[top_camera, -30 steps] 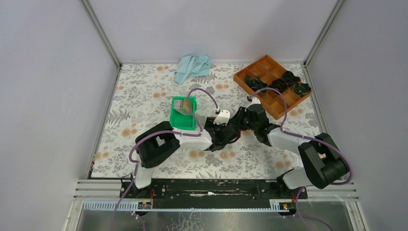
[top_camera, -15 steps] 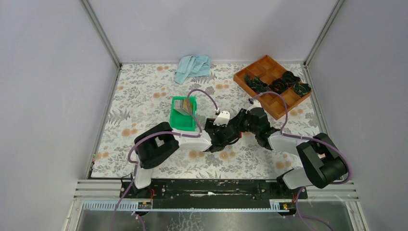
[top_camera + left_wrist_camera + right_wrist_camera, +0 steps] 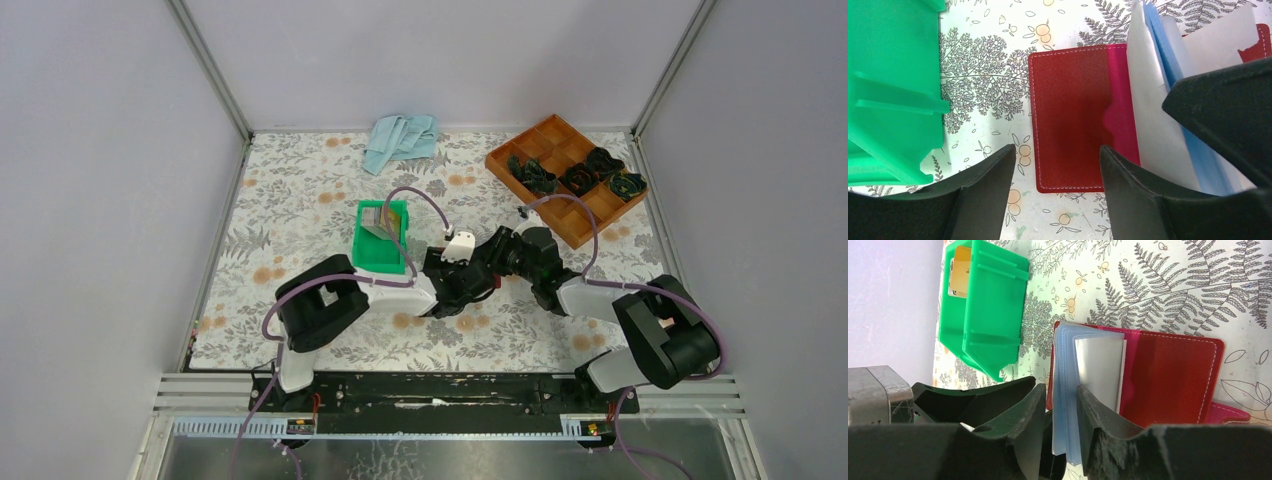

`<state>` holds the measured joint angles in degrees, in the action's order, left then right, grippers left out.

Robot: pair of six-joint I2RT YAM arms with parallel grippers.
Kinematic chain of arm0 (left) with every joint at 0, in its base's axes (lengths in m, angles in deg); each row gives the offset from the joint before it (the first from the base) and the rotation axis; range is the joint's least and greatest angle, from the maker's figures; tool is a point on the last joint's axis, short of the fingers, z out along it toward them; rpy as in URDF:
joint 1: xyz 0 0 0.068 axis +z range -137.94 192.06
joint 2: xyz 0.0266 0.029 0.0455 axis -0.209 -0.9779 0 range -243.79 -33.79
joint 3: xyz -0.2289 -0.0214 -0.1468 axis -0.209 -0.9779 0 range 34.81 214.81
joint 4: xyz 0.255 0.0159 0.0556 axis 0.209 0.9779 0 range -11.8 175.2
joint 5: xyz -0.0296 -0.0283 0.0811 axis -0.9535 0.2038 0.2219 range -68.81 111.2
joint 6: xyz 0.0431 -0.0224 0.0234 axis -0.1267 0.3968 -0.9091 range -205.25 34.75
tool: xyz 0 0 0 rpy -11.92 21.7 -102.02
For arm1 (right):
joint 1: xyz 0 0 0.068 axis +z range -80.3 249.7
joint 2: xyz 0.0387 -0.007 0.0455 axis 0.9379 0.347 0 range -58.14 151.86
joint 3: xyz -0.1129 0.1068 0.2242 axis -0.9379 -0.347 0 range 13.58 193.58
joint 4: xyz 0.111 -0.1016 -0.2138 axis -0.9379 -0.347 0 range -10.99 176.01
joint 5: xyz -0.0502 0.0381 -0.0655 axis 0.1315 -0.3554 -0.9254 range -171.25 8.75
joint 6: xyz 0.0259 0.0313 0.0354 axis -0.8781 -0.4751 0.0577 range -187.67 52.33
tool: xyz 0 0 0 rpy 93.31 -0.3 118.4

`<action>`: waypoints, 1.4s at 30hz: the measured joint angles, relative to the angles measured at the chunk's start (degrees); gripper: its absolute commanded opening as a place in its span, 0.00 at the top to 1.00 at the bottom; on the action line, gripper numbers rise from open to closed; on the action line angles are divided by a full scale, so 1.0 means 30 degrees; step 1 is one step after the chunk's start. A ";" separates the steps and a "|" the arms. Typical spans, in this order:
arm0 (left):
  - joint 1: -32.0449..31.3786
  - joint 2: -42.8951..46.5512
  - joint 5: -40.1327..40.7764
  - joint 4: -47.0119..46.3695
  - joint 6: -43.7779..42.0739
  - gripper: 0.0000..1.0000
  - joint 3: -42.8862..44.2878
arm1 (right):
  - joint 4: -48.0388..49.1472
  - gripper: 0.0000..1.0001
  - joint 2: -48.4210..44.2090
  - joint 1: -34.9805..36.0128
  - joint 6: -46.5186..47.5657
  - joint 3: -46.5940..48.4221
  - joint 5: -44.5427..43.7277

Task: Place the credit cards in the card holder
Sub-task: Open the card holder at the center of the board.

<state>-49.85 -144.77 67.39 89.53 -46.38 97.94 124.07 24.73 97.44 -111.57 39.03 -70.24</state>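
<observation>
**Card holder (image 3: 1068,115): opened, not yet loaded**

Lies on the flowered bench (image 3: 988,75) just ahead of both arms, red cover flat, pale blue-grey sleeves fanned upward. Held at those sleeves by the right pincer (image 3: 1060,390), closed to a narrow gap around them and keeping the leaves off the cover. Hovered over by the left pincer (image 3: 1057,150), spread wide and carrying nothing, directly above the bare red flap.

Compared with a second ago: shifted a little leftward on the right side, closing in on the left wrist above the holder. Probably means holding the pockets apart for loading, with no card in either grip so far.

Just beyond and to the left, apart from the holder: a green bin (image 3: 382,235), with the credit cards (image 3: 959,272) leaning inside. Next, presumably, a reach there with the free left pincer.

Farther back, well apart: an orange tray (image 3: 560,180) and a blue cloth (image 3: 400,140).
</observation>
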 measured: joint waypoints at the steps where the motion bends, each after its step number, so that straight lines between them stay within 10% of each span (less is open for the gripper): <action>1: -0.0007 0.0036 -0.0007 0.0000 0.0007 0.30 -0.0051 | 0.0036 0.63 0.0000 0.0000 -0.0044 -0.0007 0.0051; 42: -0.0466 0.2834 -0.0386 0.1792 0.0058 0.29 -0.0685 | 0.4911 0.64 0.5020 0.0007 -0.2725 -0.0488 0.0772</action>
<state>-51.25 -136.26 66.23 94.91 -46.21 95.89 138.80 39.79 97.47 -119.74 37.57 -67.92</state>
